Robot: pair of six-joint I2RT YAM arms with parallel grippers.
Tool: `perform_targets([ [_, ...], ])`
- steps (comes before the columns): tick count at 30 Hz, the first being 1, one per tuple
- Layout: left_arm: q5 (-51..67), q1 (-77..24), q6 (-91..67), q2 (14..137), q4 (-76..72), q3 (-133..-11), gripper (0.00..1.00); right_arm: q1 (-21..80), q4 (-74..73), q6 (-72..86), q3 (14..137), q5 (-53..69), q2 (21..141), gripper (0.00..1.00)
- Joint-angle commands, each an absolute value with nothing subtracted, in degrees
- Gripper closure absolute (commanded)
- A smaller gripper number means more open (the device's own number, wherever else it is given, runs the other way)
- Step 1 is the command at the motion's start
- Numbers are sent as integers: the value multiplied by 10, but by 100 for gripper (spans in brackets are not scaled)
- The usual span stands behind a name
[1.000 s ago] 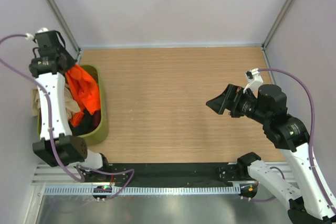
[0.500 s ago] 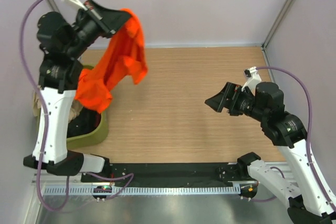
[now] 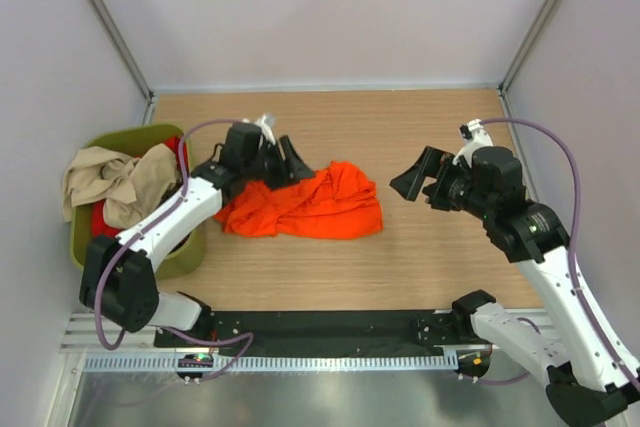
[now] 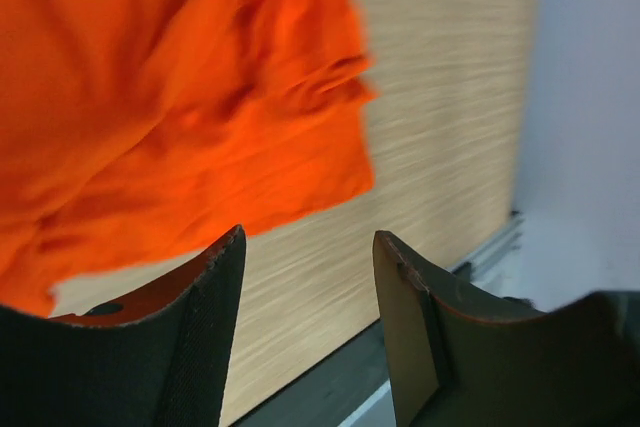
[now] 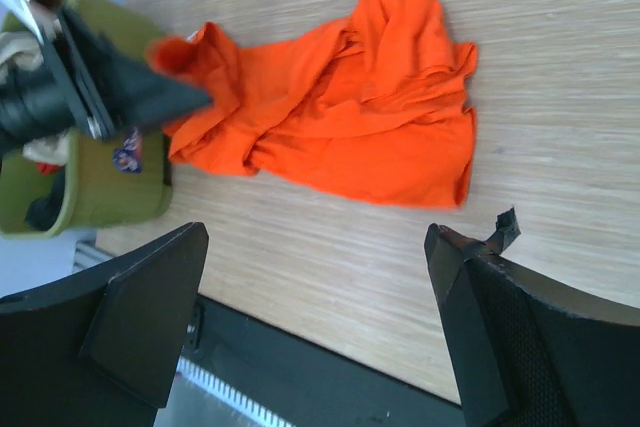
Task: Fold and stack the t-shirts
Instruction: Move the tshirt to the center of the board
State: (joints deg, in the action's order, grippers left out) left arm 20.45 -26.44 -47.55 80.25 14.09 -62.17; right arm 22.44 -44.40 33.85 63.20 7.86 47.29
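Top external view: orange shirt (image 3: 305, 204) lies in a crumpled heap on the surface (image 3: 420, 117), beside the tub (image 3: 192, 242). Worry: a grab into that bunch could pinch several layers, so it spreads out twisted. Left fingers (image 4: 200, 327) are apart, holding nothing, at the shirt's edge; right fingers (image 5: 140, 307) gape wide, empty, hovering clear of it
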Motion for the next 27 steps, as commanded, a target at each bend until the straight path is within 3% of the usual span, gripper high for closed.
perform_targets([
  [1, 118, -263, -454, 695, 190, -544, 45, 227, -356, 345, 600, 21, 544, 2],
  [5, 45, -262, -461, 640, 289, -503, 44, 230, -244, 317, 577, 30, 673, 3],
  [12, -139, -209, -466, 599, 489, -480, 42, 252, -214, 286, 635, 3, 902, 10],
  [21, -199, -104, -474, 576, 514, -471, 37, 262, -155, 321, 654, -34, 1019, 18],
  [26, -216, -96, -482, 570, 514, -477, 35, 261, -154, 339, 656, -76, 1056, 39],
  [27, -236, -96, -483, 569, 515, -482, 34, 261, -155, 342, 654, -93, 1054, 54],
])
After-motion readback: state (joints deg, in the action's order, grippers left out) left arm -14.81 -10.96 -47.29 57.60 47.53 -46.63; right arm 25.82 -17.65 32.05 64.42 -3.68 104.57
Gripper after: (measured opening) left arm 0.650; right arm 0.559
